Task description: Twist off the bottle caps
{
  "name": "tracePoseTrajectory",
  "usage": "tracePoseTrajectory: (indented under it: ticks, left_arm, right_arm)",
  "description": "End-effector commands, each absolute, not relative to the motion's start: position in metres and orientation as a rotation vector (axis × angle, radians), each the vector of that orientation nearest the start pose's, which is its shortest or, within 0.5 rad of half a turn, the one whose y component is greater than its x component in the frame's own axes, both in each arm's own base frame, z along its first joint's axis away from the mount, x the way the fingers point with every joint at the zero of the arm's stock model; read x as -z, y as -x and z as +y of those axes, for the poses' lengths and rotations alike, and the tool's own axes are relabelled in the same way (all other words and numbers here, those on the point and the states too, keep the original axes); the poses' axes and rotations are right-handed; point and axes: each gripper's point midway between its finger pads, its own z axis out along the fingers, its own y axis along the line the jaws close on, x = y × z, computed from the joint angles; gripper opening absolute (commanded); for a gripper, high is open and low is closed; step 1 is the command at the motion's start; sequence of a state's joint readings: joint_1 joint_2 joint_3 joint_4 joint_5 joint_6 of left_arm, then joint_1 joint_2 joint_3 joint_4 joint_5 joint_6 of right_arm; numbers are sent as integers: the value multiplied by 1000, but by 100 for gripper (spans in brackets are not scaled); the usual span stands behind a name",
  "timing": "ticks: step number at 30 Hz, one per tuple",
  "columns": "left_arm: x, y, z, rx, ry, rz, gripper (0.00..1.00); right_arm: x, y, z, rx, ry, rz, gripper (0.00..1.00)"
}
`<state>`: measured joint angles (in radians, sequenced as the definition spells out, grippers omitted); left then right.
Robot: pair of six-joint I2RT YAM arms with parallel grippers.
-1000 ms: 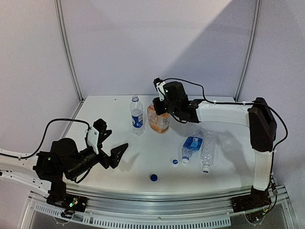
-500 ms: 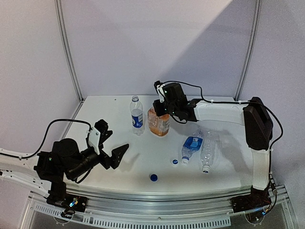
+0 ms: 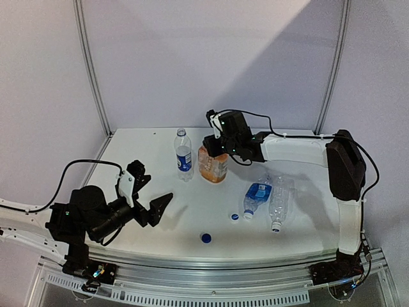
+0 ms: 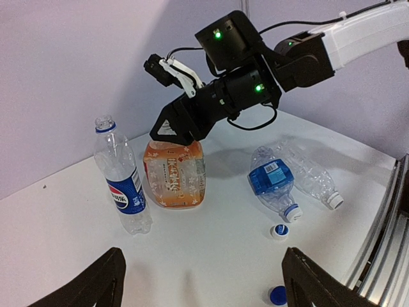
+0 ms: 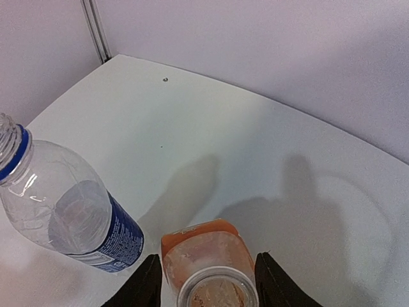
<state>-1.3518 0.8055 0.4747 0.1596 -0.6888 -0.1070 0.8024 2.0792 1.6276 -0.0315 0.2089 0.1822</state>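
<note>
The squat orange-filled bottle [image 3: 213,165] stands upright at the back; I see no cap on its mouth in the right wrist view [image 5: 217,291]. My right gripper [image 3: 215,144] is open, one finger on each side of that bottle's top [image 5: 208,256]. The Pepsi bottle [image 3: 183,153] stands upright to its left with no cap on. The blue-labelled bottle [image 3: 257,194] and the plain clear bottle [image 3: 278,201] lie on their sides. A white-and-blue cap [image 3: 235,216] and a blue cap [image 3: 206,238] lie loose. My left gripper [image 3: 152,187] is open and empty [image 4: 203,251].
The white table [image 3: 147,147] is closed in by grey walls at the back and sides, with a metal rail [image 3: 211,265] along the near edge. The right arm [image 3: 300,152] reaches across the back of the table.
My right gripper has shifted slightly left and lower over the orange bottle's top. The left arm and the other bottles have not moved.
</note>
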Motion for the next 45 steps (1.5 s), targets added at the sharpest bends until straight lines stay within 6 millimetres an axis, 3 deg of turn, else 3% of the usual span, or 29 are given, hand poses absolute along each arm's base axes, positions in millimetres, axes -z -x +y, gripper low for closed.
tracePoseTrajectory:
  ticks: [1,7,9,11,19,23,33,39,42,45]
  left_arm:
    - [-240,-172,-260,482,-556,1646,87]
    - [-239,-172,-261,479,-562,1647,87]
    - [-239,-172,-261,481,-561,1647,87]
    - [-238,-172,-262,480,-563,1648,87]
    - [-237,-172,-264,475,-572,1648,87]
    - [-236,-172,-265,472,-577,1651,87]
    - [-230,-174,-270,449,-592,1670,89]
    - [-222,-173,-279,432,-640,1683,90]
    - [-218,-173,-283,422,-666,1693,90]
    - [-217,-171,-288,438,-680,1702,89]
  right_arm:
    - [-183,-450,414,-427,504,2010,52]
    - [-191,-447,411,-432,501,2010,58]
    - [-196,-445,410,-436,496,2005,70]
    - [-200,-444,407,-435,486,2000,76]
    - [-236,-431,392,-470,436,1942,81]
    - [-240,-419,381,-475,427,1966,81]
    - [-247,-359,316,-470,400,1992,82]
    - [-209,-313,281,-421,512,2125,82]
    - [-205,-296,249,-334,497,2160,82]
    - [-215,-274,224,-296,525,2178,81]
